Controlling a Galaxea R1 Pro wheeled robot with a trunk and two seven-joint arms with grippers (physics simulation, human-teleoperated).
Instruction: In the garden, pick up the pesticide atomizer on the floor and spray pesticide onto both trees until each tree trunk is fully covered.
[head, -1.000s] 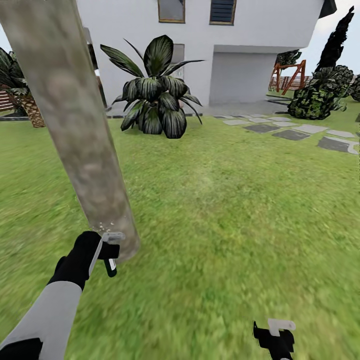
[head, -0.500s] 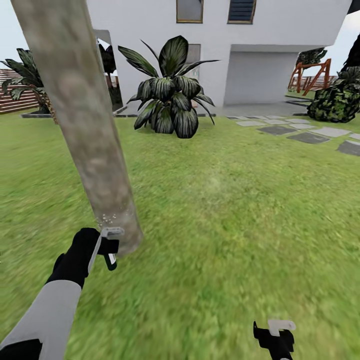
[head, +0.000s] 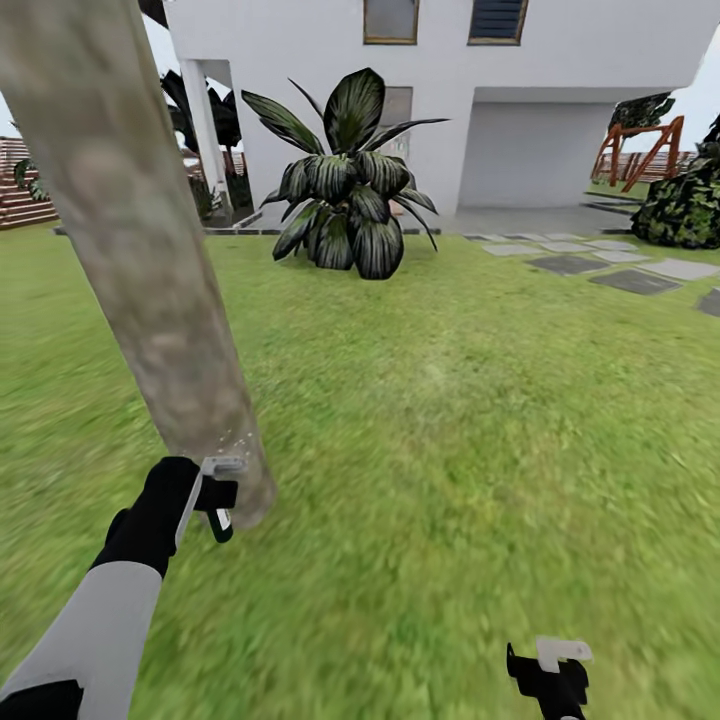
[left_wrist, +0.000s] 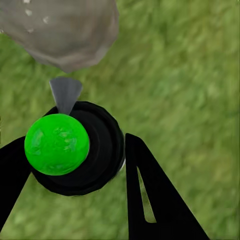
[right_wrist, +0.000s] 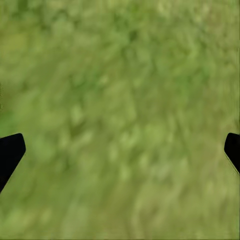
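Note:
A thick grey-beige mottled tree trunk (head: 150, 280) leans across the left of the head view, rooted in the grass. My left gripper (head: 215, 492) is at its base, shut on the pesticide atomizer (head: 221, 523), a small dark bottle. In the left wrist view the atomizer (left_wrist: 75, 150) shows a bright green round top and a grey nozzle aimed at the trunk (left_wrist: 60, 30). Black fingers (left_wrist: 150, 200) flank the bottle. Whitish pesticide specks (head: 228, 445) dot the trunk's foot. My right gripper (head: 555, 665) hangs open over bare grass at lower right, fingertips (right_wrist: 10, 152) wide apart.
A big broad-leaved plant (head: 345, 190) stands ahead before a white house (head: 560, 60). Grey stepping slabs (head: 630, 280) run off to the right near a dark bush (head: 685, 205) and a wooden frame (head: 640, 150). A slatted fence (head: 15, 200) shows far left. Open lawn lies to the right.
The whole picture has shifted as the camera moved; the plant and house sit further right. My left gripper stays at the trunk's foot, still holding the atomizer. The right gripper is unchanged.

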